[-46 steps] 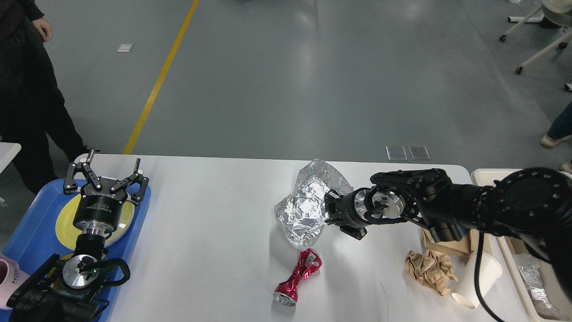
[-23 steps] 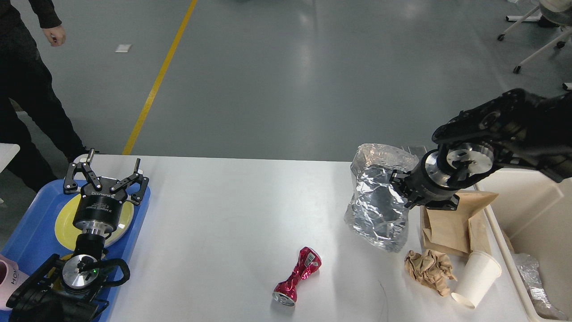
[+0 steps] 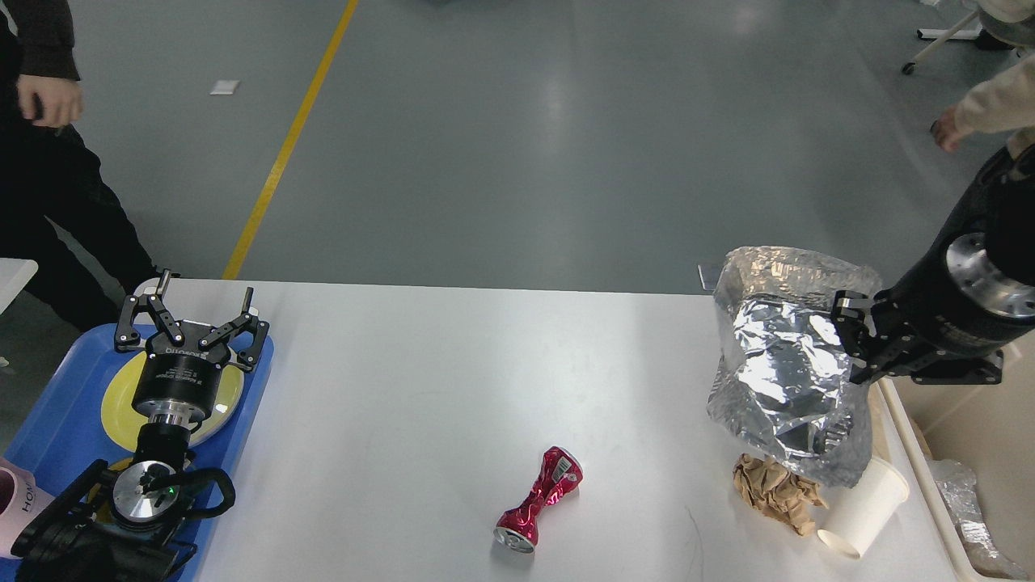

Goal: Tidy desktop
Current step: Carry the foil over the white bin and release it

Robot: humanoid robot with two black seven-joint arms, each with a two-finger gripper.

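Tabletop (image 3: 404, 388): the white desktop, widest thing in view, spreads below and between both end effectors; its right edge runs under the right end effector.
Blue tray (image 3: 48, 420): lies at the tabletop's left end, directly under the left end effector.
Foil bag (image 3: 780, 364): crumpled silver, hanging just left of the right end effector, lifted above the tabletop's right end; its lower part hides part of the paper and the cup.
Cream bin (image 3: 954, 477): right of the tabletop, below the right end effector; a scrap of clear wrap lies inside.
Yellow plate (image 3: 117, 400): on the tray, beneath the left end effector, mostly covered by it.
Right end effector (image 3: 849, 343): fingers closed onto the right edge of the foil bag, gripping it; the fingertips sink into the foil folds.
Left end effector (image 3: 190, 319): fingers spread wide apart, gripping nothing, poised over the plate.
Paper cup (image 3: 861, 509): white, tipped on its side, below the right end effector, touching the brown paper.
Brown paper (image 3: 772, 489): crumpled wad, below and left of the right end effector, under the bag's bottom edge.
Red can (image 3: 540, 499): crushed, lying on the tabletop well apart from both end effectors, nearer the right one.
Pink cup (image 3: 20, 501): at the picture's left edge, below the left end effector.
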